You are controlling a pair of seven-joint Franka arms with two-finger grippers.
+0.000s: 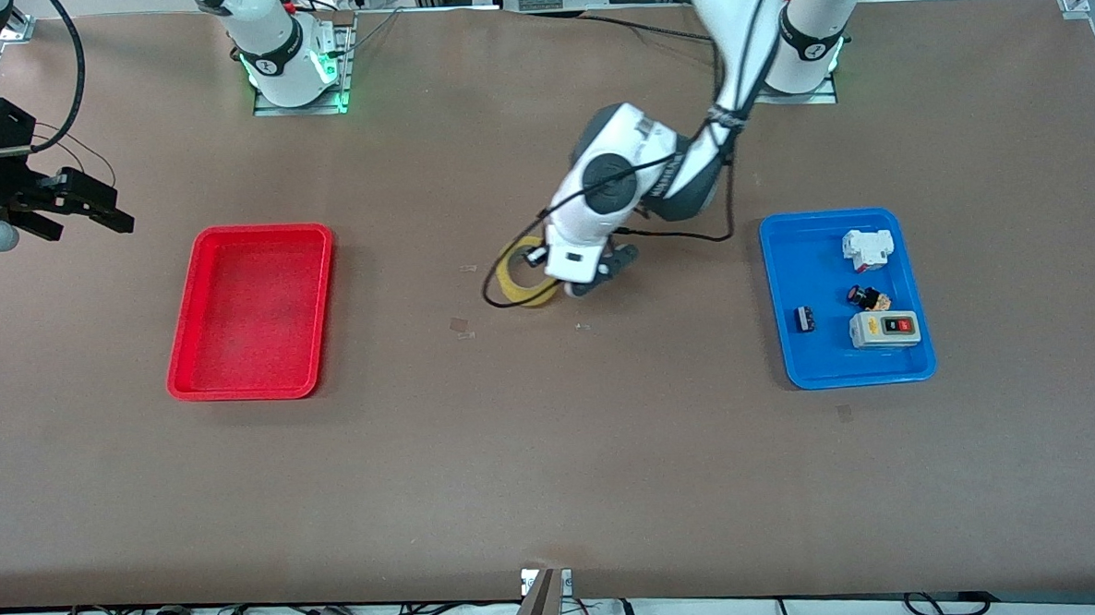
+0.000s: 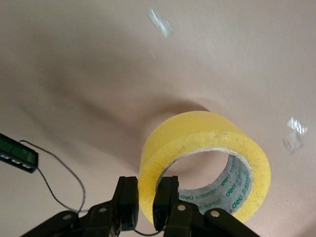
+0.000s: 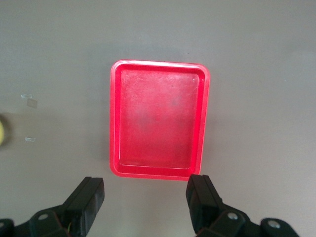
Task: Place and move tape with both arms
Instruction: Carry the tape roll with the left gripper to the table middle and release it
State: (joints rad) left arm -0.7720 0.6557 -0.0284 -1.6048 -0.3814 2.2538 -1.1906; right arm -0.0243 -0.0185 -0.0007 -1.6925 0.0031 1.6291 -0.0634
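The tape (image 1: 520, 274), a yellow roll with a grey core, is at the middle of the table between the two trays. My left gripper (image 1: 576, 286) is shut on it. In the left wrist view the fingers (image 2: 127, 200) pinch the roll's wall, one outside and one inside the ring, and the tape (image 2: 207, 133) is tilted with its shadow on the table beneath. I cannot tell whether it touches the table. My right gripper (image 1: 90, 209) waits open in the air at the right arm's end of the table. Nothing is between its fingers (image 3: 200, 195).
A red tray (image 1: 262, 230) lies empty toward the right arm's end; its rim (image 3: 157, 63) shows below the right gripper (image 3: 148, 185). A blue tray (image 1: 773, 288) toward the left arm's end holds a switch box (image 1: 884, 329) and small parts. Tape scraps (image 1: 460, 325) lie near the roll.
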